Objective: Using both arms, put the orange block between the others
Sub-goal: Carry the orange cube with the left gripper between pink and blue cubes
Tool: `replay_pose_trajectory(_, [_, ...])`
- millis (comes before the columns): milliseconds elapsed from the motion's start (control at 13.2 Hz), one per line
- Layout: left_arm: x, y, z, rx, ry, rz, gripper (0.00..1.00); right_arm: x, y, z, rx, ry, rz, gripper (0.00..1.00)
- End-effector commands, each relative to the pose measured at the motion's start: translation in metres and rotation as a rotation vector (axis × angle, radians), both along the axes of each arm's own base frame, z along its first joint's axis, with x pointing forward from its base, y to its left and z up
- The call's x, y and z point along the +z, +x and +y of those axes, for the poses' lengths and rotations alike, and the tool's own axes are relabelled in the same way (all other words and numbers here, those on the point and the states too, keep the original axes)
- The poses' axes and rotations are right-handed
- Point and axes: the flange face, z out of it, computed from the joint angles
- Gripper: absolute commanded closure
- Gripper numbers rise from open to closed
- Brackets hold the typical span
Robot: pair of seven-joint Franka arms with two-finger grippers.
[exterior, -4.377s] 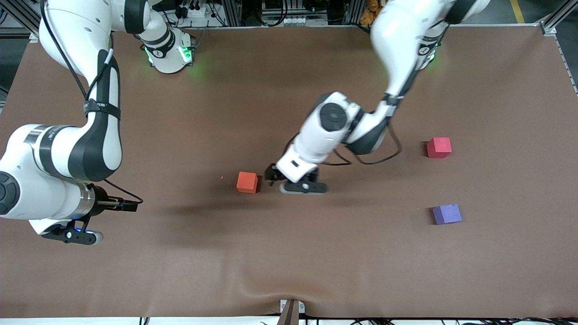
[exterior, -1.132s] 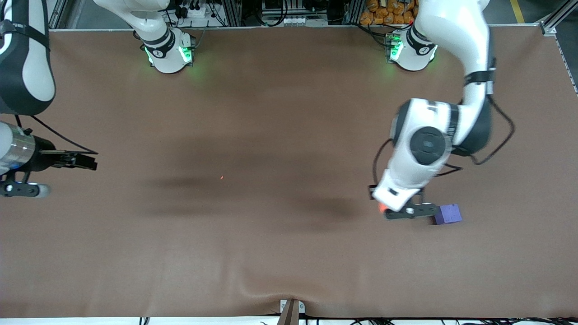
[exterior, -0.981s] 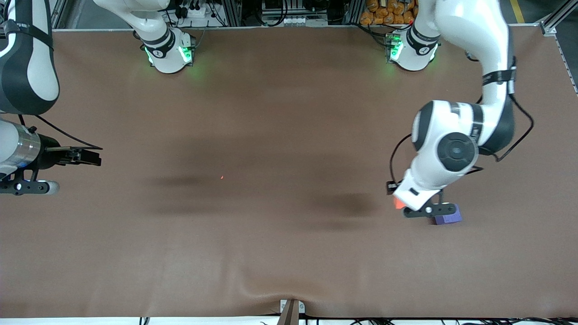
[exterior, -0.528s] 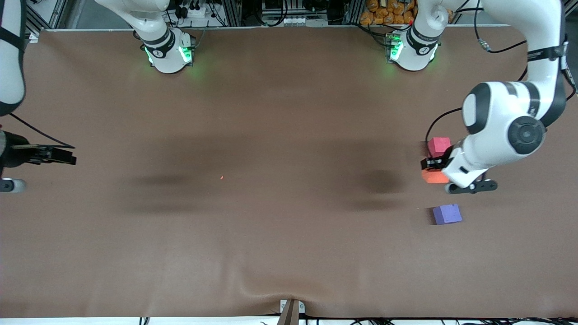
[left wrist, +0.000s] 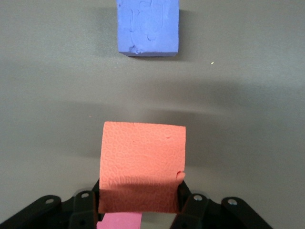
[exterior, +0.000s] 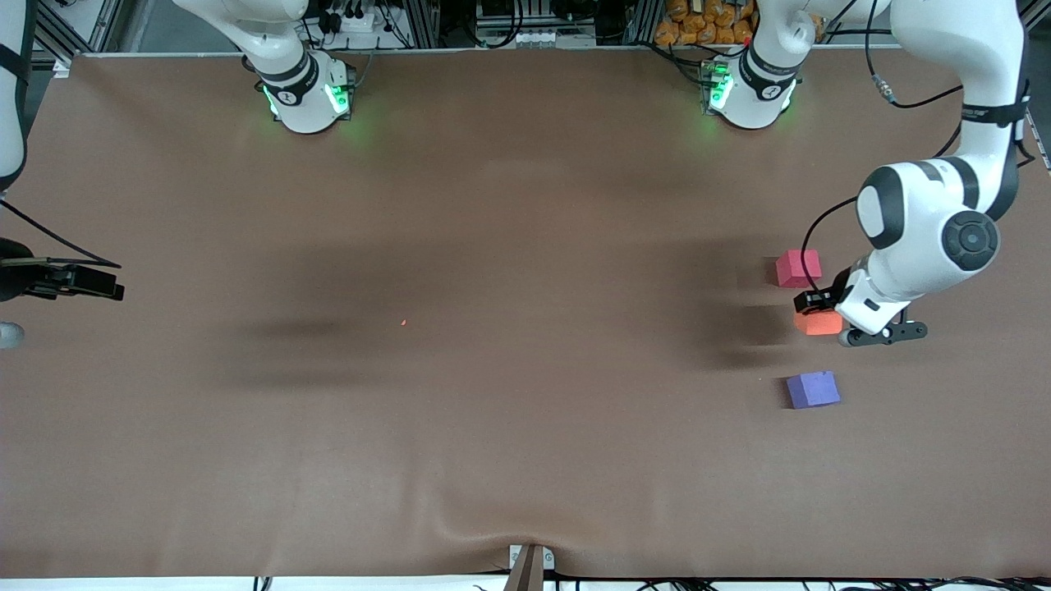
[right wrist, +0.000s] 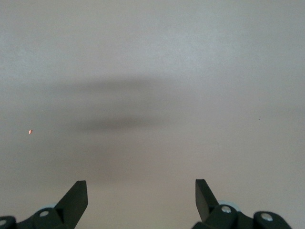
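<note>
Even, bright overhead light, no glare. Soft, smeared dark shadows on matte brown bench [exterior: 525,460]. Green glow around arm bases. Front view sharp; right wrist view washed out, pale, slightly hazy.

Left gripper [exterior: 815,310] clamps the orange block [exterior: 817,322] over the brown table [exterior: 493,246], between the red-pink cube [exterior: 798,268] and purple-blue cube [exterior: 812,389], while the right arm [exterior: 49,277] waits at its table end.

The brown table [exterior: 493,205] carries two cubes — red-pink [exterior: 798,268] and purple-blue [exterior: 813,389].
</note>
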Motion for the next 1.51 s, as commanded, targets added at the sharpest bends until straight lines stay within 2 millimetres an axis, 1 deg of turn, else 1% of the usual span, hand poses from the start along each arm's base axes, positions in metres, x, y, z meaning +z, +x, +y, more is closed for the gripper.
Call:
replay_pose_trajectory(0, [-0.022,0.002,0.003,-0.016,0.018,-0.049,1.0,0.008,-0.005,-0.01,-0.011,0.0,-0.001,0.0])
replay_pose_trajectory(151, [-0.046,0.008,0.005,-0.011,0.046,-0.093,1.0,0.008,-0.005,-0.009,-0.014,0.0,-0.001,0.0])
replay_pose_trajectory(226, [-0.055,0.01,0.004,-0.01,0.053,-0.106,1.0,0.006,-0.005,-0.009,-0.014,0.0,0.002,0.0])
replay_pose_trajectory(377, [-0.062,0.014,0.004,0.008,0.05,-0.129,1.0,0.006,-0.005,-0.008,-0.014,0.002,0.002,0.0])
replay_pose_trajectory(453, [-0.066,0.014,-0.004,0.013,0.035,-0.129,1.0,0.007,-0.005,-0.009,-0.014,0.0,0.001,0.0])
replay_pose_trajectory(604, [-0.071,0.014,-0.005,-0.011,0.037,-0.134,1.0,0.007,-0.004,-0.008,-0.008,0.001,-0.001,0.0])
replay_pose_trajectory(755, [-0.074,0.014,0.005,-0.056,0.028,-0.129,1.0,0.007,-0.005,-0.01,-0.011,0.0,-0.001,0.0])
replay_pose_trajectory(906, [-0.08,0.012,0.013,-0.086,-0.028,-0.125,1.0,0.007,-0.004,-0.006,-0.006,-0.004,0.0,0.0])
replay_pose_trajectory(981, [-0.084,0.01,0.016,-0.077,-0.044,-0.119,0.9,0.008,-0.004,-0.004,-0.003,-0.004,-0.002,0.0])
replay_pose_trajectory(1057, [-0.087,0.009,0.017,-0.066,-0.053,-0.112,0.83,0.008,-0.004,-0.004,-0.006,-0.001,-0.002,0.0])
replay_pose_trajectory(1434, [-0.106,-0.001,0.017,-0.024,-0.055,-0.065,0.81,0.008,-0.003,-0.001,-0.002,0.0,-0.002,0.0])
